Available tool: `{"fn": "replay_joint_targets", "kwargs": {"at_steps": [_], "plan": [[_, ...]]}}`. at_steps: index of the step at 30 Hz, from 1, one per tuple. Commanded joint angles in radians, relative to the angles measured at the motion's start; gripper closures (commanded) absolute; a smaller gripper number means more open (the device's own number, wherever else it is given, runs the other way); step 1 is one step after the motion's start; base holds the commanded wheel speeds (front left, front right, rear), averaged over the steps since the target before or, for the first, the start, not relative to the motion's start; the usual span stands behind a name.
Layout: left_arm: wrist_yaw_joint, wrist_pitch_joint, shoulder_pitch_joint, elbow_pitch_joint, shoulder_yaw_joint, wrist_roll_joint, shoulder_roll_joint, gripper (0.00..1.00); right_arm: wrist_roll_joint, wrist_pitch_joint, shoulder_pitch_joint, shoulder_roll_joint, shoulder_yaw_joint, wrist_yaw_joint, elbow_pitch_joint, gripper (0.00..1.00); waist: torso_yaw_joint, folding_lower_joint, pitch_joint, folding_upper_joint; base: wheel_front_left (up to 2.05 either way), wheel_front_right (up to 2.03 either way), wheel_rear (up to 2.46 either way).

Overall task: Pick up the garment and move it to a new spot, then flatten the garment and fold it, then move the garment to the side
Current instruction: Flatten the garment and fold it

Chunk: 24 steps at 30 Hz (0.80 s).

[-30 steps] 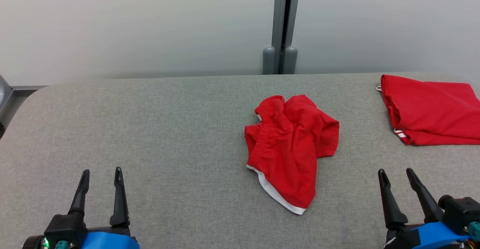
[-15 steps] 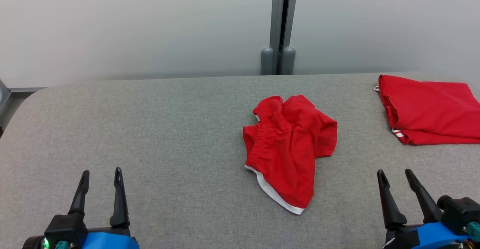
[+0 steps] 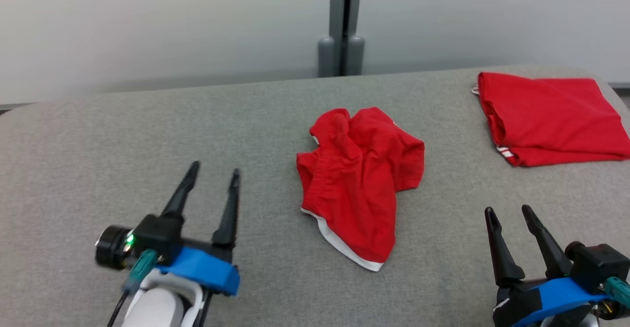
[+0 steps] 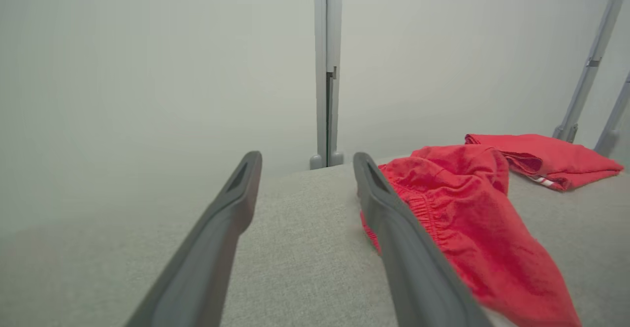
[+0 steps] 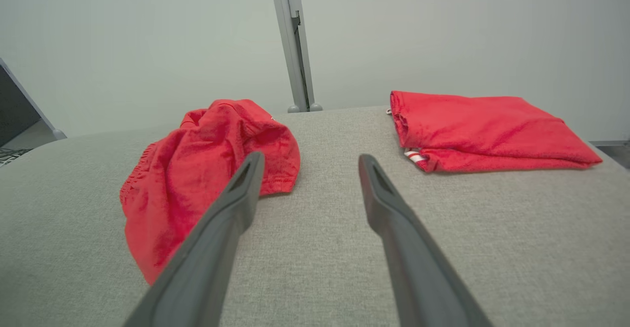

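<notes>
Head view: a crumpled red garment [image 3: 359,184] with a white hem lies near the middle of the grey fabric tabletop [image 3: 147,135], touching neither end effector. The left end effector [image 3: 215,168] is over the tabletop to the garment's left, its jaws standing apart with nothing between them, pointing toward the pale wall [image 3: 147,21]. The right end effector [image 3: 507,210] sits at the lower right, jaws likewise apart and empty, well clear of the garment. A folded red garment [image 3: 546,115] rests at the far right corner of the tabletop. Behind the tabletop a grey post [image 3: 340,21] stands against the wall. In the left wrist view the crumpled garment shows beyond that view's right-hand jaw
</notes>
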Motion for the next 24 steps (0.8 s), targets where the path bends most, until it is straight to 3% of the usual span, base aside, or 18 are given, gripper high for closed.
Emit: {"fn": "replay_joint_targets", "kwargs": {"at_steps": [1,12,24], "plan": [[-0.024,0.008,-0.048,0.024,-0.024,0.012,-0.008,0.00,-0.004,-0.007,-0.017,-0.001,0.002,0.000,0.003,0.00,-0.014,-0.0001,0.013,0.0000,0.00,0.00,0.00],[-0.102,0.040,-0.211,0.256,-0.135,0.025,-0.035,0.00,0.012,-0.038,-0.064,-0.001,0.010,0.000,0.025,0.00,-0.104,-0.0001,0.117,0.0000,0.00,0.00,0.00],[-0.126,-0.009,-0.265,0.476,-0.235,-0.003,-0.036,0.00,0.023,-0.077,-0.109,-0.001,0.021,0.000,0.072,0.00,-0.182,-0.0001,0.179,0.0000,0.00,0.00,0.00]]}}
